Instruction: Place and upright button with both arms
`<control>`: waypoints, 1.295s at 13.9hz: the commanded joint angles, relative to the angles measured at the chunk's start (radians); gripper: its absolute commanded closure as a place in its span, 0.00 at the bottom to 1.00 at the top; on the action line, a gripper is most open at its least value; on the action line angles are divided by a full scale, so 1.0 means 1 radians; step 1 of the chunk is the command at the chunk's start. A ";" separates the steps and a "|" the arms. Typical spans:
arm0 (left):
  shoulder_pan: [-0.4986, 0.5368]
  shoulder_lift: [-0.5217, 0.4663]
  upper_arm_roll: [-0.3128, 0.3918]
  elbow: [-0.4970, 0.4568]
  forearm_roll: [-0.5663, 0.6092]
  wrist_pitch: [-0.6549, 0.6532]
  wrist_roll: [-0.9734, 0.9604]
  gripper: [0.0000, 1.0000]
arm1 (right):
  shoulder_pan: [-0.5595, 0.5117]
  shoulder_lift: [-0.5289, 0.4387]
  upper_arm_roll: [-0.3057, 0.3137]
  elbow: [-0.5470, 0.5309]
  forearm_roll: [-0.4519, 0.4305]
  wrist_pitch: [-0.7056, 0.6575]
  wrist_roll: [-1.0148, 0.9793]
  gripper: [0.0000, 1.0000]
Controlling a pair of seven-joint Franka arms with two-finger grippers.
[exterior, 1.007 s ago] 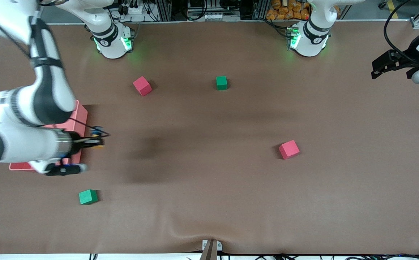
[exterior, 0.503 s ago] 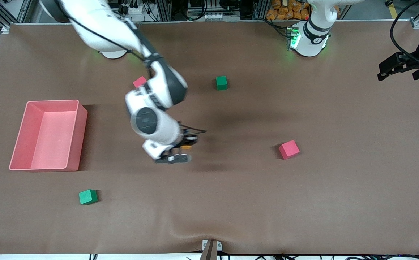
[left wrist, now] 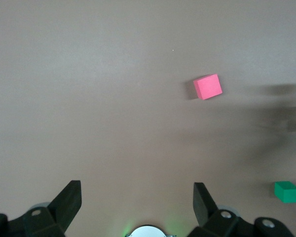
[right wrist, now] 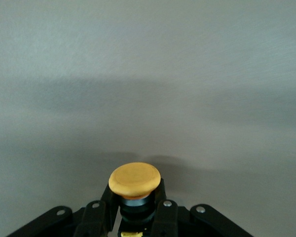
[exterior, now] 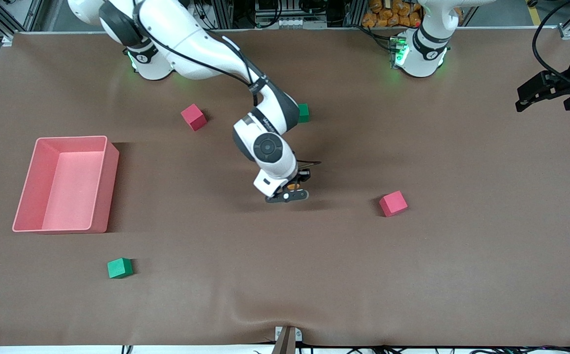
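**Button carried over mid-table, not yet set down**

The button, a tiny push-button with a round orange cap [right wrist: 134, 179] on a short black cylindrical body, is clamped between the two black fingers [right wrist: 96, 217] of the right gripper [exterior: 292, 189]. In the front view only a speck of orange [exterior: 292, 186] shows under the wrist. The gripper hangs over bare brown table [exterior: 285, 275] near the middle, between the pink rectangular plastic bin [exterior: 103, 187] at the right arm's end and a red foam cube [exterior: 393, 203] toward the left arm's end.

Progress, as a judgement: the pick-up is done, and the placing and uprighting are left. The button does not appear to touch the table yet, though the height above it is hard to tell.

Orientation: in the right wrist view the cap sticks out to one side of the fingertips, with the body running back between them. So the button's long axis seems to lie across the gripper's fingers, cap out to the side. Whether that is quite level or tilted cannot be told for sure.

The left gripper [left wrist: 138, 207] waits with its fingers wide apart and empty, over the left arm's end of the table [exterior: 555, 91].

Other foam cubes lie scattered: a second red one [exterior: 194, 117], a green one [exterior: 304, 112] partly hidden by the right arm, and another green one [exterior: 119, 268] nearest the front camera.
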 commanded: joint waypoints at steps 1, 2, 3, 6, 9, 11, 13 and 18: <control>0.008 0.019 -0.008 0.002 -0.006 0.017 0.009 0.00 | 0.021 0.053 -0.013 0.047 0.018 0.036 0.018 1.00; 0.007 0.029 -0.008 0.002 -0.006 0.017 0.009 0.00 | 0.029 0.053 -0.013 0.047 0.020 0.041 0.023 1.00; 0.005 0.033 -0.011 0.002 -0.006 0.019 0.009 0.00 | 0.030 0.055 -0.013 0.047 0.021 0.041 0.041 0.95; 0.001 0.056 -0.016 0.001 -0.006 0.025 0.009 0.00 | 0.033 0.046 -0.013 0.056 0.017 0.032 0.078 0.00; -0.042 0.108 -0.018 0.001 -0.009 0.023 0.009 0.00 | 0.019 -0.008 -0.024 0.058 0.008 0.003 0.080 0.00; -0.073 0.151 -0.018 0.001 -0.009 0.023 -0.008 0.00 | 0.029 -0.057 -0.100 0.066 -0.087 -0.072 0.072 0.00; -0.106 0.205 -0.019 -0.001 -0.009 0.011 -0.003 0.00 | -0.022 -0.109 -0.105 0.118 -0.106 -0.182 0.078 0.00; -0.228 0.367 -0.021 0.010 -0.055 0.003 -0.043 0.00 | -0.229 -0.296 -0.110 0.179 -0.112 -0.460 0.074 0.00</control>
